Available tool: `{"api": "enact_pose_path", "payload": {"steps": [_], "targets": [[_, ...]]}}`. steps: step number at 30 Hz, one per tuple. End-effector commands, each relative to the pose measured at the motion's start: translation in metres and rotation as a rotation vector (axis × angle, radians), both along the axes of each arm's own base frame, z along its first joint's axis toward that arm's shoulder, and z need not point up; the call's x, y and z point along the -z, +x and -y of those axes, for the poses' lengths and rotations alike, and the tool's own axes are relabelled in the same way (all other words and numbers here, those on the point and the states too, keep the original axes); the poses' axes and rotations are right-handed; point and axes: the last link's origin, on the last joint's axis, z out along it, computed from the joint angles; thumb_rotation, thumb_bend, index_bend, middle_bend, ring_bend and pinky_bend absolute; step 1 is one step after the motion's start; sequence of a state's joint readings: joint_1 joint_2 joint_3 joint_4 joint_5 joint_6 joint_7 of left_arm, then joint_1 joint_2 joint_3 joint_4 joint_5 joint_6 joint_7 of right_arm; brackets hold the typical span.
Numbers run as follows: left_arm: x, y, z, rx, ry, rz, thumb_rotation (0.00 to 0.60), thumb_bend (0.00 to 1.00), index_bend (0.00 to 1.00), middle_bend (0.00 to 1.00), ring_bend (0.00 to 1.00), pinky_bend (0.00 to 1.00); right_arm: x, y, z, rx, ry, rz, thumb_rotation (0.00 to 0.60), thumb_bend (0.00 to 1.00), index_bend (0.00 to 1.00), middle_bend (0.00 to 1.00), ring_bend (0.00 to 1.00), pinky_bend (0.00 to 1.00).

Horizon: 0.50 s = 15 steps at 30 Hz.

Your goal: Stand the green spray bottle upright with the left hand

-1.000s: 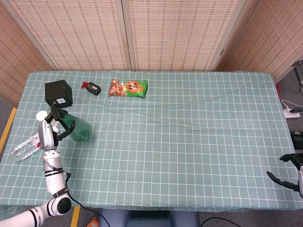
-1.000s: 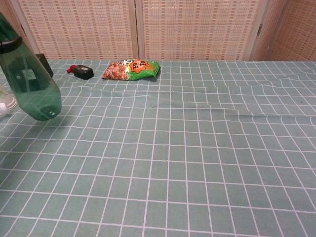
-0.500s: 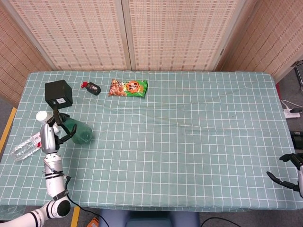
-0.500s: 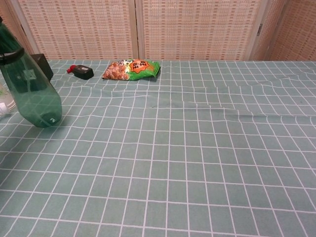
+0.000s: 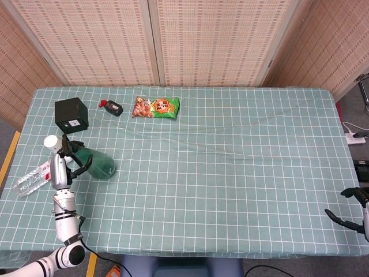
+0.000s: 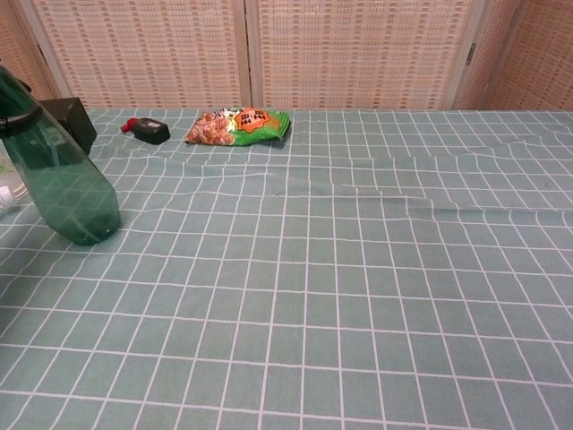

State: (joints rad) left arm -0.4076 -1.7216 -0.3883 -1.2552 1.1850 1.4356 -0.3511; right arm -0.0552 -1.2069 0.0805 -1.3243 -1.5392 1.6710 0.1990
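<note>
The green spray bottle [image 5: 99,164] [image 6: 63,184] stands tilted at the table's left edge, its base on the cloth and its top leaning left. My left hand [image 5: 70,161] grips its upper part, dark fingers wrapped around the neck; in the chest view only a dark finger [image 6: 16,120] across the bottle shows. My right hand [image 5: 351,212] hangs off the table's right edge, fingers apart, holding nothing.
A black box [image 5: 71,113] [image 6: 72,123] sits behind the bottle. A white cap [image 5: 51,141] and a clear plastic bottle [image 5: 31,179] lie by the left edge. A small black and red item [image 5: 111,107] and a snack bag [image 5: 157,107] lie further back.
The bottle's base has come down onto the cloth and slid a little to the right. The bottle now leans a little more than before. The right hand has not moved.
</note>
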Motion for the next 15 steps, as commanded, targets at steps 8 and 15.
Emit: {"api": "enact_pose_path", "payload": {"steps": [8,15], "targets": [[-0.0008,0.0005,0.0013,0.005,-0.009,0.016,0.600,0.25,0.25,0.30,0.26,0.22,-0.0002,-0.0002,0.0002,-0.001,0.002,0.001,0.600,0.00,0.49,0.50,0.38,0.31],[-0.0020,0.0025,0.0027,0.016,-0.007,0.013,0.600,0.23,0.11,0.27,0.24,0.22,-0.0001,-0.0003,0.0003,-0.001,0.003,0.002,0.600,0.00,0.49,0.50,0.38,0.31]]}}
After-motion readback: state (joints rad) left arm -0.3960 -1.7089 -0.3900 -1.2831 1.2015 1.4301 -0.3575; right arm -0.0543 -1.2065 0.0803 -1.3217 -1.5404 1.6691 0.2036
